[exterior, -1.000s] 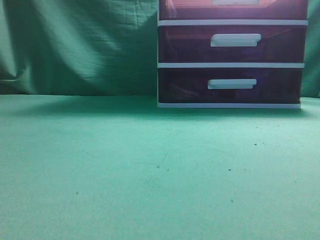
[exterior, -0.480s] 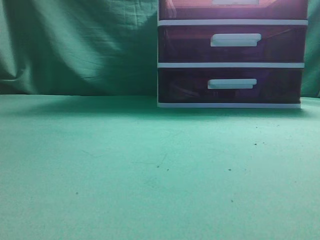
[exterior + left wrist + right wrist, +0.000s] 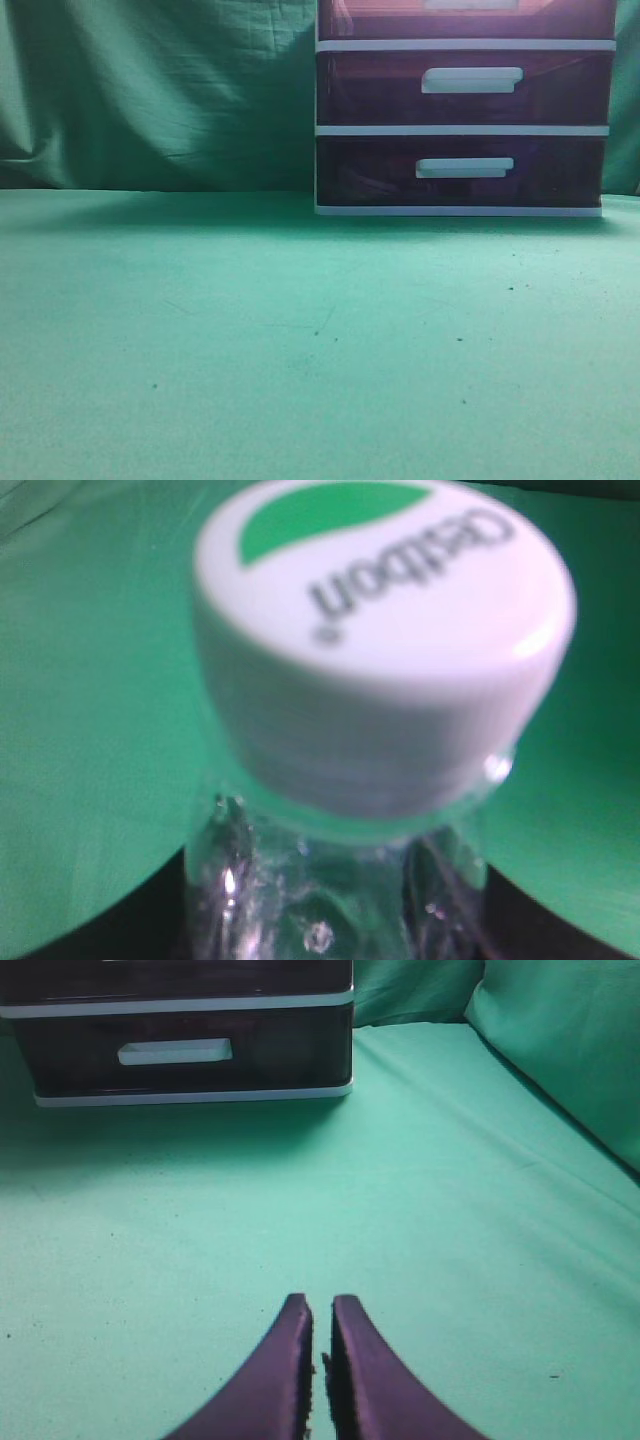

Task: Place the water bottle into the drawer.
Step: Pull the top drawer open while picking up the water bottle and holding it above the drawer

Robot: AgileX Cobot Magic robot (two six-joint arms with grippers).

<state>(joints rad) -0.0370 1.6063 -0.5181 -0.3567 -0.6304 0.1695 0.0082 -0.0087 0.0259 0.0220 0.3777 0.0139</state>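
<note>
The right gripper [image 3: 321,1360] was seen low above the surface [image 3: 450,1220], its two dark jaws brought together with only a thin slit between them and nothing held. The left gripper's jaws could be seen at the bottom of its wrist view.

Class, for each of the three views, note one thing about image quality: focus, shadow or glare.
Exterior view: dim, with a soft shadow on the cloth in front of the drawer unit. Left wrist view: the bottle cap fills the frame, too close and blurred; small glints on the clear bottle below. Right wrist view: evenly lit, the right gripper soft-edged at the bottom.
</note>
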